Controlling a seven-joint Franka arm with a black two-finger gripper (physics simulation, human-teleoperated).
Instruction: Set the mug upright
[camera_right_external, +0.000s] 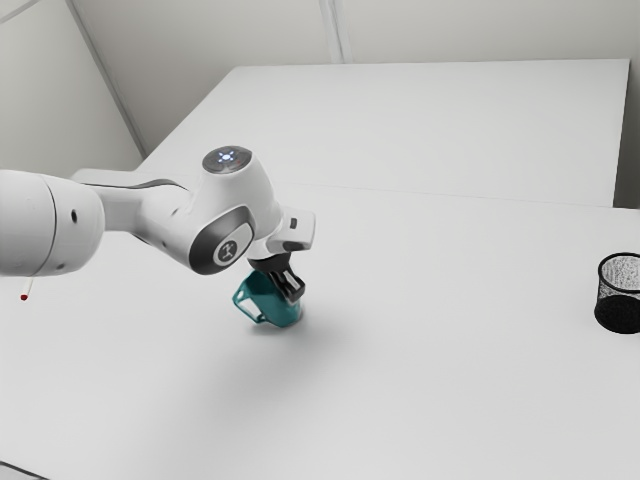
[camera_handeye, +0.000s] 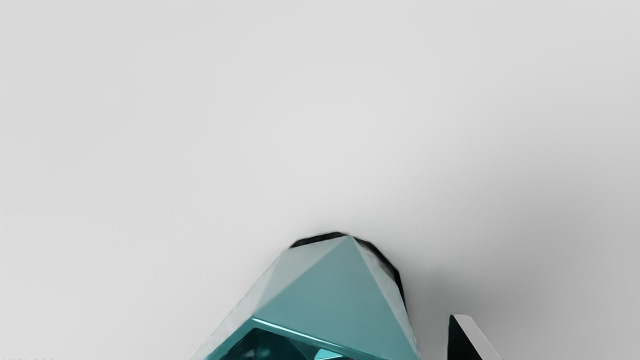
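One teal mug (camera_right_external: 276, 304), long axis tilted, handle (camera_right_external: 246, 313) toward exterior view's left, open tool (camera_right_external: 293, 292)

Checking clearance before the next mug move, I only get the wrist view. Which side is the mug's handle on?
Observer: The mug has its handle on the side toward the exterior view's left.
Operator: Anything else standing on the table?
Observer: Yes, a black mesh cup at the exterior view's right edge, well away from the mug.
Operator: Arm's approach?
Observer: The arm comes in from the exterior view's left and bends down to the gripper, which is at the mug.
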